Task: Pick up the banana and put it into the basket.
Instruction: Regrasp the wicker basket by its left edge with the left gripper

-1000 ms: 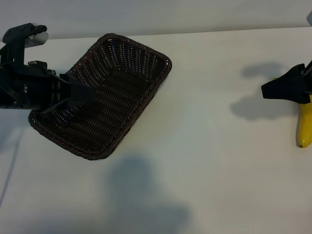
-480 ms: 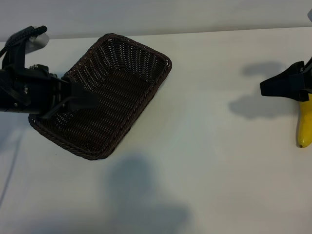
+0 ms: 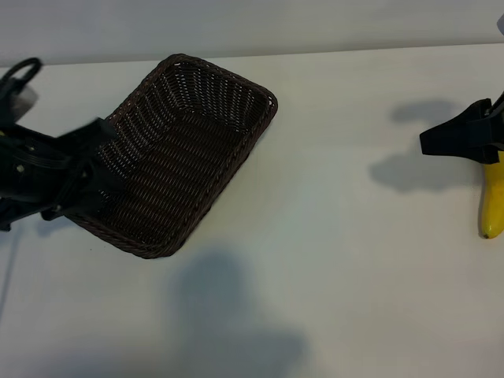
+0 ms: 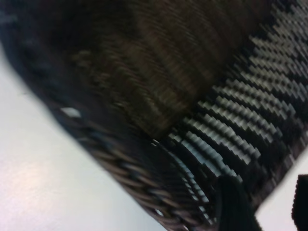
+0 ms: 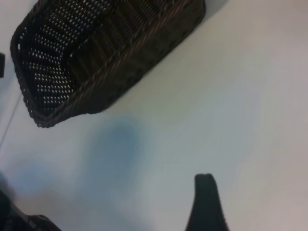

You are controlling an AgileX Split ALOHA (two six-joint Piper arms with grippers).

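- Both sets of jaws stand apart: the left gripper (image 3: 94, 169) at the near-left end of the basket (image 3: 189, 134), clamped on nothing that can be made out; the right gripper (image 3: 445, 142) empty.
- Resting flat at the table's right edge, the banana (image 3: 493, 203) lies just beside the right gripper.
- White table (image 3: 331, 260) carries soft grey shadows; a pale wall (image 3: 252, 24) runs behind.
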